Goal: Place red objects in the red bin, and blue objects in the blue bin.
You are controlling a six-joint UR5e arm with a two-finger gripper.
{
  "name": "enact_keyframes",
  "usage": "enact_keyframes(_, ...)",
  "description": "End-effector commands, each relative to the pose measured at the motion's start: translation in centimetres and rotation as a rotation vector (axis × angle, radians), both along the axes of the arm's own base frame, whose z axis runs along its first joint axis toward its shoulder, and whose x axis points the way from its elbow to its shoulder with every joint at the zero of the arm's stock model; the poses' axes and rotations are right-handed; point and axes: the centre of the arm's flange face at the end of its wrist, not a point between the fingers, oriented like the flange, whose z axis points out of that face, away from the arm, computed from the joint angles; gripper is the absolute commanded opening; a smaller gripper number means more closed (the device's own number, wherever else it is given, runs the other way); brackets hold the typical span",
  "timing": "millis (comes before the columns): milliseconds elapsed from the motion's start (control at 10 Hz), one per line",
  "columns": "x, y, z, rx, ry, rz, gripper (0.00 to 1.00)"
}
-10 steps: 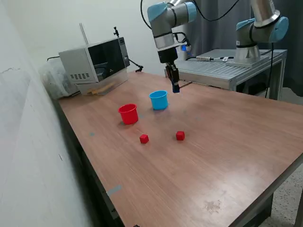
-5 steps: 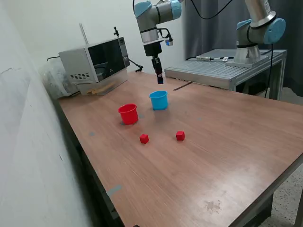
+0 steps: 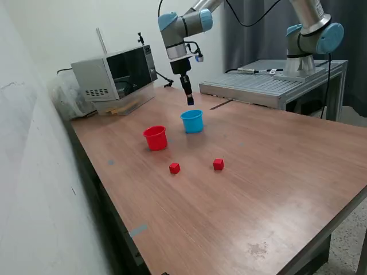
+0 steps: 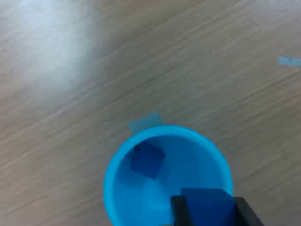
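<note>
Gripper [image 3: 190, 102] clenches a blue cube [image 4: 207, 205] above the blue cup's [image 4: 109, 176] rim, with another cube [image 4: 146, 160] inside.

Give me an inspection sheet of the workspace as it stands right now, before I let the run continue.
Surface: wooden table, bits of blue tape on it.
Job's things: blue cup with one blue cube inside; second blue cube held above it; red cup upright; two red cubes loose on the table.
Clutter: microwave at the far edge.
Grippers: end effector shut on the second blue cube, hanging over the blue cup.
Cables: black cables near the arm and microwave.
Surroundings: second arm on a metal bench; white wall.
</note>
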Motion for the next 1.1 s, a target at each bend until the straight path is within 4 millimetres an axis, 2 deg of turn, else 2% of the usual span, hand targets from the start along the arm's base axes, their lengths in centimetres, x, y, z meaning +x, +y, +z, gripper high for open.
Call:
enact_keyframes(0,-0.2,1.7,-1.7,0.008,-0.015,-0.015,0.0)
enact_keyframes(100,-0.2,1.9,-1.7,0.006,-0.012,-0.003,0.0)
enact_keyframes(200,-0.2,2.0,-1.7,0.007,-0.011,0.017,1.0)
enact_keyframes(600,-0.3,0.7,-1.5,0.001,-0.016,0.04,1.0)
enact_keyframes(700,-0.6,-0.3,-1.2,0.001,-0.013,0.079,1.0)
enact_keyframes(900,-2.5,-8.2,0.8,-0.001,0.019,0.279,1.0)
enact_keyframes(1000,-3.7,-10.9,2.7,0.012,0.062,0.363,1.0)
